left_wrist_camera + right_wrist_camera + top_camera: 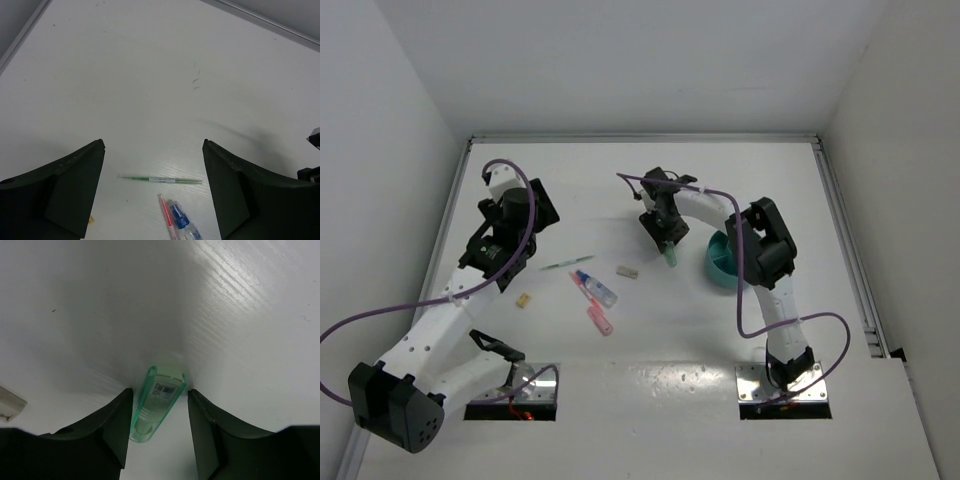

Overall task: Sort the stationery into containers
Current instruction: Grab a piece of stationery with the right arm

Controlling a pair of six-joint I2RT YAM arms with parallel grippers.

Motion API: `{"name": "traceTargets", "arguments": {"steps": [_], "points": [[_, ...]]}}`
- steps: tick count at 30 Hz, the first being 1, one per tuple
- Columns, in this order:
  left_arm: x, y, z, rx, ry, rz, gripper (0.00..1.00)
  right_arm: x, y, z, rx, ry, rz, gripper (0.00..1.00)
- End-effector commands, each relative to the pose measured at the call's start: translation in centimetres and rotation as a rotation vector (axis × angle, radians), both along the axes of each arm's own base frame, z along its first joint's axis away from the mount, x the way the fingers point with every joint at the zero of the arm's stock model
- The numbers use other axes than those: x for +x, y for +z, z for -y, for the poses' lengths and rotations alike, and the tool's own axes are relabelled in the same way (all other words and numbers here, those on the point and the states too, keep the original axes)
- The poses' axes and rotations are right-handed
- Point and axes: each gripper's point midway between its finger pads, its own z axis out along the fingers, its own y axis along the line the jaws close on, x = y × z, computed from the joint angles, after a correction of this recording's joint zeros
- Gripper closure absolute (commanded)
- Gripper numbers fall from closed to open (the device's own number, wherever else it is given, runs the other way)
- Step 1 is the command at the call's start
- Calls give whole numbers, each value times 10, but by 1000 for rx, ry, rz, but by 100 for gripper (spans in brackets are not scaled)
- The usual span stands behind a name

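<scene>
My right gripper [667, 238] is open around a green marker [157, 402], which lies between its fingers, touching the left finger with a gap at the right one. The marker also shows in the top view [672, 256], just left of the teal tub [718, 270]. My left gripper [540, 210] is open and empty above the table. Ahead of it lie the thin green pen [161, 178] and the clear-blue tube [180, 220]. The top view shows the pen [567, 263], the tube [595, 288], a pink marker [600, 320], the grey eraser [627, 271] and the tiny yellow piece [522, 300].
The right arm's elbow [765, 245] hangs over the tub's right part and hides it. White walls close the table at the back and both sides. The eraser's corner shows at the left edge of the right wrist view [10, 402].
</scene>
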Motion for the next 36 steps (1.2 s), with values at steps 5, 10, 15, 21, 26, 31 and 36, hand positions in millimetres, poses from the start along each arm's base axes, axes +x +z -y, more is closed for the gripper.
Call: {"name": "traceTargets", "arguments": {"steps": [5,10,15,21,26,31,36], "points": [[2,5,-1,-14,2,19,15,12,13,-7,13,-16,48,51],[2,4,0,-18,-6,17,15,-1,-3,-10,25,-4,-28,55],[2,4,0,-18,-6,17,15,-4,3,-13,67,-3,-59,88],[2,3,5,-22,-37,10,15,28,78,-18,126,36,178,100],[2,3,8,-30,-54,8,15,37,151,-1,139,19,400,100],[2,2,12,-37,-70,5,15,27,185,28,129,-16,551,100],[2,2,13,-41,-79,4,15,23,186,55,54,-131,603,100]]}}
